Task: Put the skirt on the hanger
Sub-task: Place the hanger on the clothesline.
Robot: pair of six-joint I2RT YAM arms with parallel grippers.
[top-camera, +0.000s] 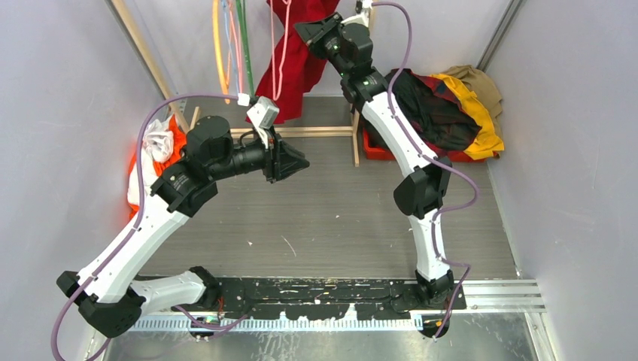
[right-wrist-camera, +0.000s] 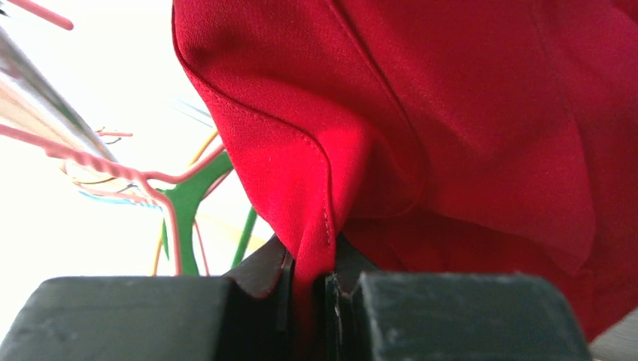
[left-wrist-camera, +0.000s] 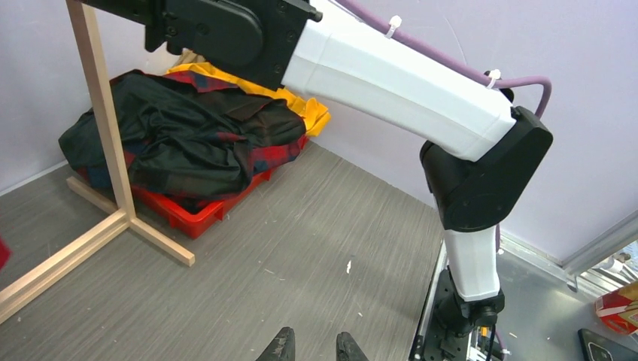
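The bright-red skirt (top-camera: 297, 64) hangs at the top middle of the rack. It fills most of the right wrist view (right-wrist-camera: 451, 113). My right gripper (top-camera: 305, 28) is raised to its upper edge and is shut on a fold of the hem seam (right-wrist-camera: 308, 282). My left gripper (top-camera: 301, 162) hovers lower over the floor, pointing right. Its fingertips stand a little apart with nothing between them (left-wrist-camera: 316, 347). No cream hanger shows clearly; it is hidden or out of view.
Green (right-wrist-camera: 188, 203) and pink (right-wrist-camera: 98, 162) hangers hang left of the skirt, with more coloured hangers (top-camera: 239, 37). The wooden rack frame (top-camera: 301, 131) (left-wrist-camera: 101, 113) stands behind. A red bin (left-wrist-camera: 188, 218) holds dark plaid and yellow clothes (top-camera: 444, 105). An orange-white pile (top-camera: 154, 150) lies left.
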